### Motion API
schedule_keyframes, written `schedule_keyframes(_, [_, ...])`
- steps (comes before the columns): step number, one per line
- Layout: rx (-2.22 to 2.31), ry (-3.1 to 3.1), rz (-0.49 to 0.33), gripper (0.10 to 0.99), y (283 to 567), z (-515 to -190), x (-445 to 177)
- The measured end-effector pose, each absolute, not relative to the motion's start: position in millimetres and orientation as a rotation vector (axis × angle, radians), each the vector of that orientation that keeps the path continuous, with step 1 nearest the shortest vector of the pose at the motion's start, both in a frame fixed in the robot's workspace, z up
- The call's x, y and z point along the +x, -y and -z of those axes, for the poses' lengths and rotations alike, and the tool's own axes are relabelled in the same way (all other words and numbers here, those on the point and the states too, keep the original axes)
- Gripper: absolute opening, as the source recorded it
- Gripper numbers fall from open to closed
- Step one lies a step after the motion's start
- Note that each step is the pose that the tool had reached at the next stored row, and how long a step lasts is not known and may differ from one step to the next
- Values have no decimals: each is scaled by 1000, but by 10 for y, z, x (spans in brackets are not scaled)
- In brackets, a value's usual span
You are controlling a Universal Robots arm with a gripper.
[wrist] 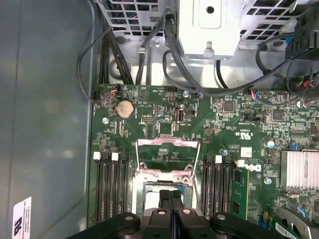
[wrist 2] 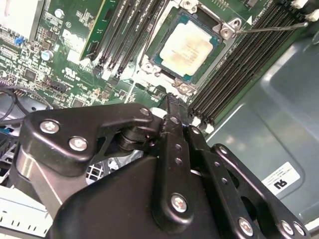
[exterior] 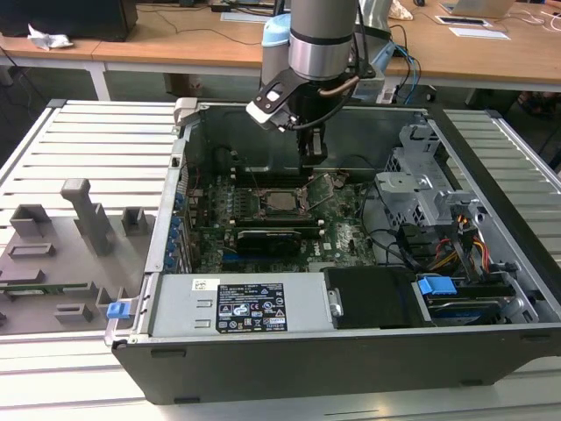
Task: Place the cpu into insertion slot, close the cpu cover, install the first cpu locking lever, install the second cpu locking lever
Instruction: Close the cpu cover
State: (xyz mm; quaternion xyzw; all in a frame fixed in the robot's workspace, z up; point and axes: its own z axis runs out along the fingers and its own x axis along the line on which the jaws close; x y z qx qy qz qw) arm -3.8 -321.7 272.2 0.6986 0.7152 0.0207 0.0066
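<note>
The cpu [wrist 2: 188, 47] lies flat inside the insertion slot [wrist 2: 225, 33], silver side up, so the first job looks done. It needs to sit flat like this so the lid can come down on top of it. The cpu cover [wrist: 168, 143] seems to be tipped up and open at the far side of the slot, though that is hard to be sure of from this angle. The two fingers [wrist: 165, 199] are pressed tight together and hold nothing. Squeezed like this they make one thin tip, which is probably good for pushing small metal parts. They hang above and beyond the far right corner of the slot, close to the cover. One thin wire lever [wrist 2: 274, 27] sticks out sideways from a corner of the slot, not locked down. There is one cpu, one slot, one cover, and two levers in plain sight. The open computer case [exterior: 263, 351] rests on the counter [exterior: 88, 149].
</note>
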Motion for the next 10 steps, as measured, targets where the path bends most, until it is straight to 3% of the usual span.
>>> schedule_keyframes(10, [2187,-2240,-60,106,3217,-2716,88])
